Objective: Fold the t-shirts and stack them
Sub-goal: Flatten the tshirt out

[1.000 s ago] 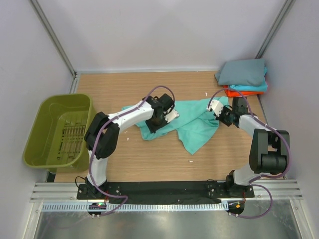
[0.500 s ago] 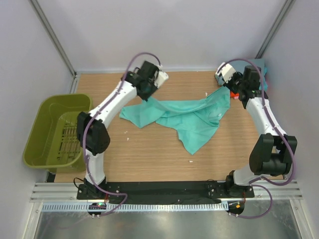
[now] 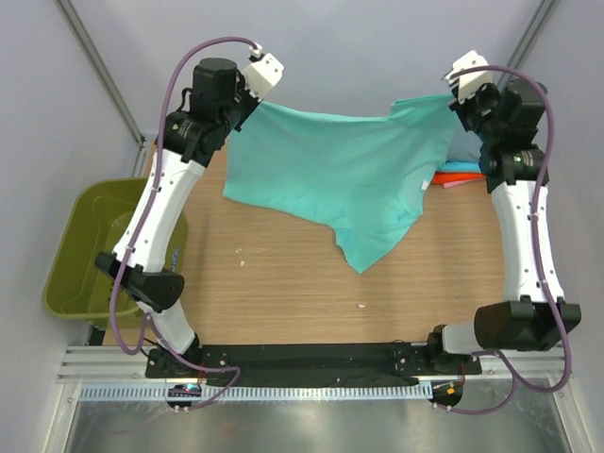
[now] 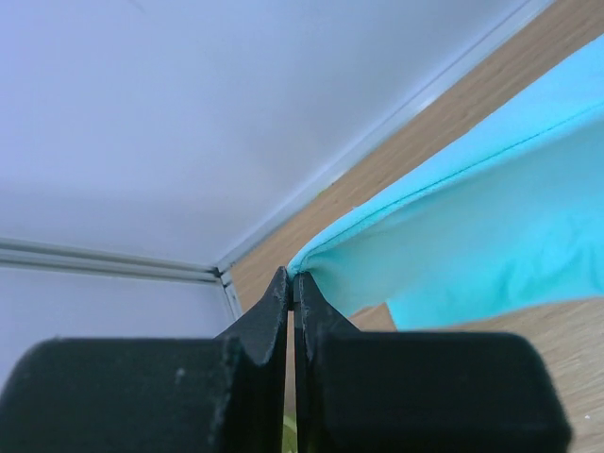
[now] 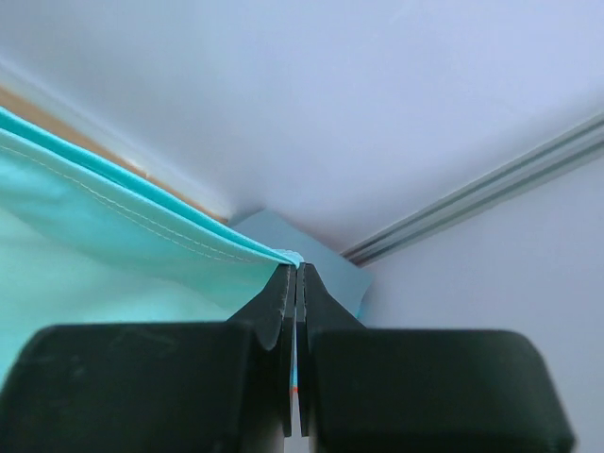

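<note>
We hold one mint-green soft cloth t-shirt (image 3: 340, 179) stretched in the air.
Our left gripper (image 4: 291, 278) and right gripper (image 5: 297, 271) each pinch a top corner; it hangs above the wooden table (image 3: 283, 293).

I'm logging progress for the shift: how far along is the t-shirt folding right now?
Looks partly done: a folded stack sits in the far right corner, with its orange-red and cyan edges showing behind the cloth. In hand: the mint shirt hangs spread in the air between the left hand and the right hand, each shut on an upper corner. Left: lay it flat, fold it, and add it to the stack.
</note>
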You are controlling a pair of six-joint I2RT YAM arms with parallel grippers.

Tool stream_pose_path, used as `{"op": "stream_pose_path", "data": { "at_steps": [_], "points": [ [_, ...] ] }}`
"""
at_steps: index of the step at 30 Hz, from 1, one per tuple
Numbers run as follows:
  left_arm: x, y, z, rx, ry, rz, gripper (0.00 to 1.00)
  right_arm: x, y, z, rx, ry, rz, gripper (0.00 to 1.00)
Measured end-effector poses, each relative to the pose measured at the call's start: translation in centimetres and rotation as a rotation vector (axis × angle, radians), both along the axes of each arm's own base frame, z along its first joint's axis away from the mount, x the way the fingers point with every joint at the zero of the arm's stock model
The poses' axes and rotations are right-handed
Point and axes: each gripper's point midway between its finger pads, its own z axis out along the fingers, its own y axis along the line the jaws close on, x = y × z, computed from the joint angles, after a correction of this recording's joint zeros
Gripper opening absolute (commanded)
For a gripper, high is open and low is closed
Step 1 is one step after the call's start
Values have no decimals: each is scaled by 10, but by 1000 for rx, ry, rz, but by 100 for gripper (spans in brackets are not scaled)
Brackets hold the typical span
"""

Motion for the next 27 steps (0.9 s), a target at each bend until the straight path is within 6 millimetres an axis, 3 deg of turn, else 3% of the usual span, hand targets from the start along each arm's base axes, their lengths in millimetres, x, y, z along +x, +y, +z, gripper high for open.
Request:
{"op": "stream_pose_path", "data": {
  "at_steps": [3,6,10,19,24,27],
  "points": [
    [-15,4,21,-14,-47,-11,0,-30,4,59,57,-111,-9,1],
    [-41,11,47,-36,-102,-21,0,-73,9,116,117,-220,-10,1],
    [-81,24,87,-105,-196,-32,0,-137,17,172,203,-335,1,1],
    [-186,73,164,-267,-409,-58,0,-266,33,245,370,-488,48,1],
    [-218,86,194,-322,-493,-86,0,-323,38,278,381,-605,76,1],
    [-227,87,203,-337,-512,-104,0,-341,39,287,375,-642,83,1]
  ]
}}
